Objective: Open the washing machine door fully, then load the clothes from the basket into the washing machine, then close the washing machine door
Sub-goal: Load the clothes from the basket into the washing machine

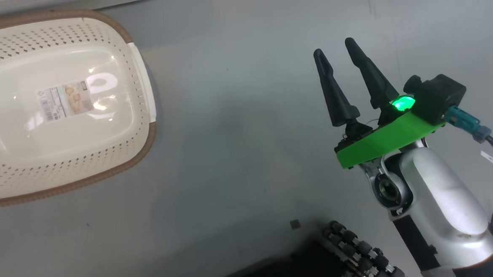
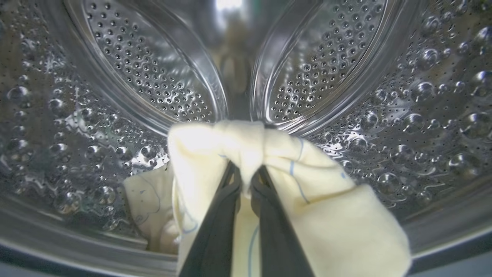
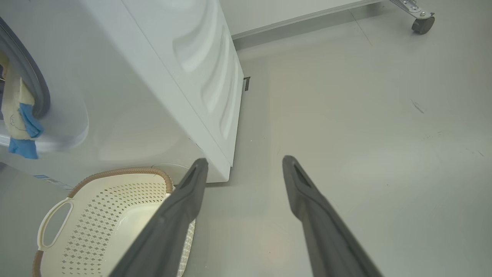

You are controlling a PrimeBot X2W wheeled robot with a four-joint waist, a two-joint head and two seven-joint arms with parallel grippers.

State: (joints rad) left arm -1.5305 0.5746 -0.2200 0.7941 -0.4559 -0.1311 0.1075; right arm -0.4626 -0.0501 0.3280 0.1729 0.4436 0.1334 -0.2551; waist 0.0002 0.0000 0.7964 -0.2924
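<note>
Left claw [image 2: 246, 172] pinches the clothes [image 2: 338, 223]; right claw [image 1: 333, 47] gapes wide.

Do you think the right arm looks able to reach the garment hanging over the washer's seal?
Probably yes: the right gripper is open and empty, and nothing stands between it and the garment on the seal.

A small dark square [image 1: 295, 224] is lying on the grey floor [image 1: 236, 113] at six o'clock; in the right wrist view, a caster wheel [image 3: 423, 24] is standing at one o'clock.
</note>
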